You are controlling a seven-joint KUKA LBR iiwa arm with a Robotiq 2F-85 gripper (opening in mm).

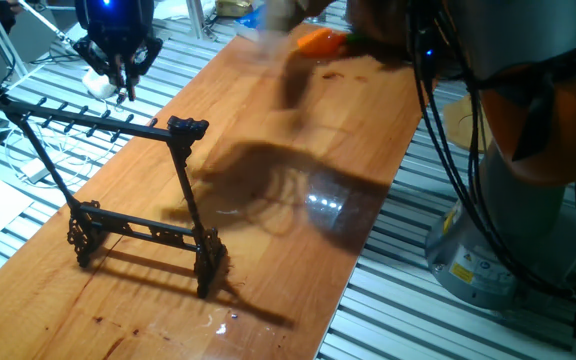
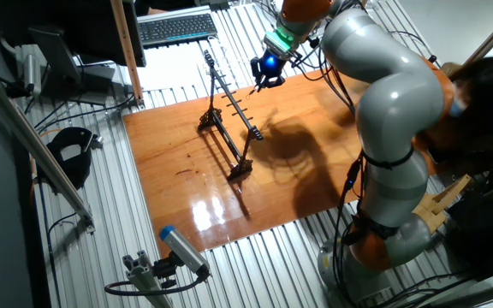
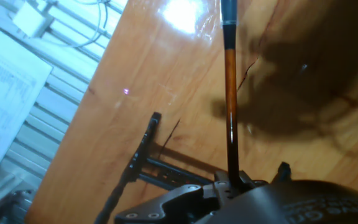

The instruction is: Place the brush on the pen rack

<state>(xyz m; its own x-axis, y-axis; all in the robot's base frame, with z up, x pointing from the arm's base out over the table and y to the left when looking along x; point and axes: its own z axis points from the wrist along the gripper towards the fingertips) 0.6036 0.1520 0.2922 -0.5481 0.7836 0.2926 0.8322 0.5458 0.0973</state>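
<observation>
My gripper (image 1: 120, 68) is shut on the brush (image 1: 126, 90), a thin stick with only a short end below the fingers. In the hand view the brush (image 3: 230, 93) has an amber-brown shaft with a dark far end and shows against the wooden table. The pen rack (image 1: 98, 122) is a black frame with a pegged top bar and scrolled feet, standing upright on the table. The gripper hovers just beyond and above the top bar, apart from it. It also shows in the other fixed view (image 2: 265, 75), right of the rack (image 2: 229, 115). Part of the rack (image 3: 138, 158) shows below the hand.
An orange scoop (image 1: 323, 42) lies blurred at the table's far end, with a person's moving hand beside it. A person (image 2: 486, 111) sits at the right. A keyboard (image 2: 176, 27) and papers (image 3: 5, 93) lie beyond the table's edge.
</observation>
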